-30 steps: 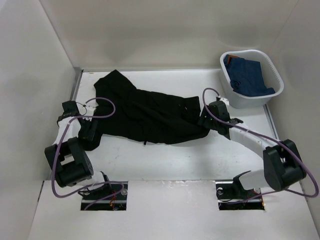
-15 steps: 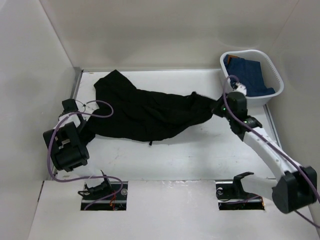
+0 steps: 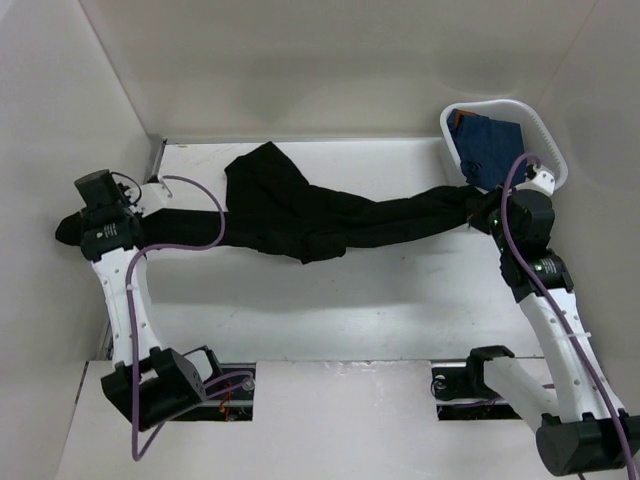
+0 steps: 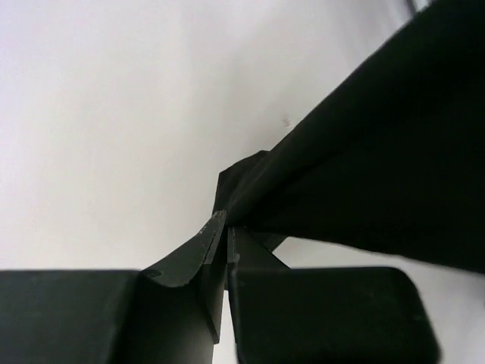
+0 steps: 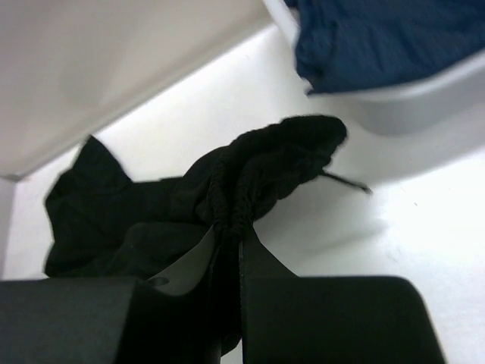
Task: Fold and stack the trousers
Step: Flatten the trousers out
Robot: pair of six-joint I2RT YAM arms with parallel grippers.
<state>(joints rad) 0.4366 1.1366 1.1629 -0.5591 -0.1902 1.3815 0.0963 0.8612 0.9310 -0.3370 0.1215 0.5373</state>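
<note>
The left gripper (image 4: 226,231) has its two dark fingers pressed together on a thin fold of the trousers (image 4: 356,174). The pinched edge sits right at the fingertips in the lower middle of the left wrist view, and from there the black cloth runs taut toward the upper right corner of that frame. In the top view this gripper (image 3: 72,228) sits at the mid-left edge, close to the left wall. The right gripper (image 5: 229,227) is likewise closed on the trousers, nipping a gathered band of fabric that bulges just above its fingertips in the centre of the right wrist view, with a thin dark cord (image 5: 345,182) trailing off to the right. Seen from the top, the right gripper (image 3: 487,208) is at the centre right, just beside the lower left of a white plastic basket (image 3: 548,140). Between the two grippers the trousers stretch as a long dark band across the middle of the frame. A looser mass of cloth bunches toward the upper middle, and a fold sags toward the white tabletop (image 3: 350,300) below the band's centre. The basket stands in the upper right and holds a blue garment (image 3: 490,140). In the right wrist view its wall and the blue cloth fill the upper right, the gathered end of the trousers lying near it; whether they touch cannot be told. Purple cables (image 3: 190,215) loop along both arms.
</note>
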